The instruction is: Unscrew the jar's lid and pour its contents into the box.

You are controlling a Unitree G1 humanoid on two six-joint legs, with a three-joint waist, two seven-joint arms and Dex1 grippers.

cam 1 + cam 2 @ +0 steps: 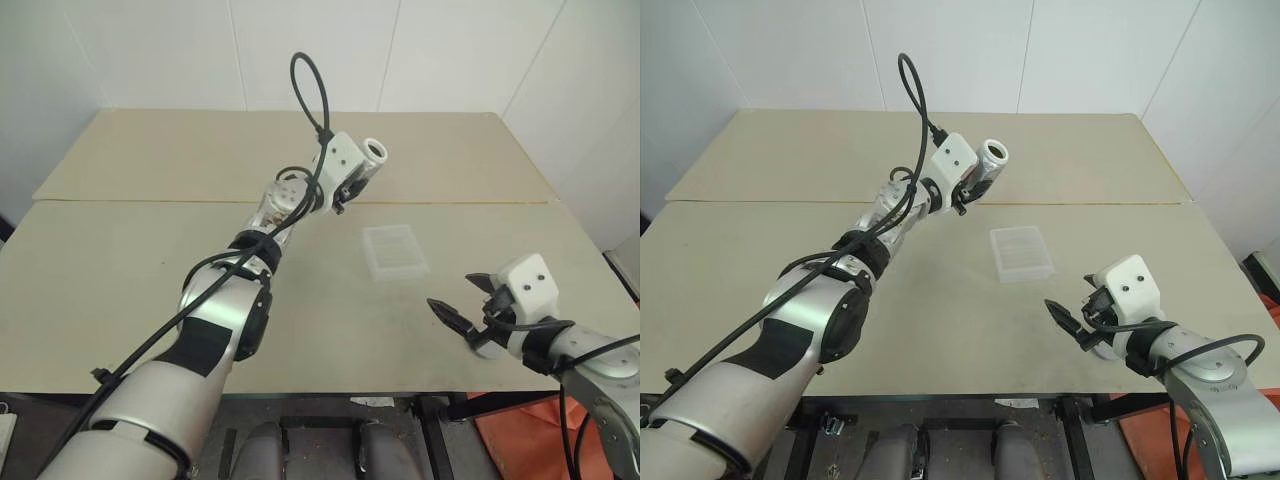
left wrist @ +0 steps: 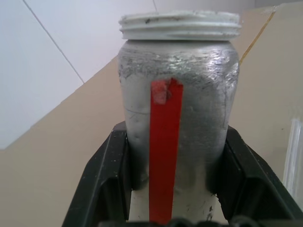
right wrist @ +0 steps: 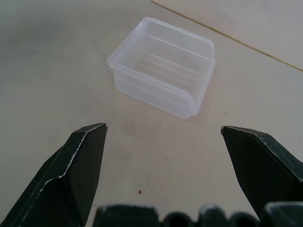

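Note:
My left gripper [image 1: 352, 178] is shut on the jar [image 2: 177, 94], a silvery-grey cylinder with a red strip, and holds it raised over the far middle of the table. The jar [image 1: 368, 157] is tilted, its mouth towards the right. Its threaded rim is bare and the mouth looks open. The white lid is partly in view on the table beneath my right gripper, and I cannot make out the contents. The box [image 1: 395, 252], a shallow translucent white tray, sits on the table below and to the right of the jar. My right gripper [image 1: 455, 295] hovers open and empty near the front right, pointing at the box [image 3: 163, 66].
The table [image 1: 120, 270] is two beige boards with a seam running across behind the box. White walls close in at the back and right. A black cable [image 1: 310, 85] loops above my left wrist. Something orange [image 1: 510, 440] lies below the table's front right edge.

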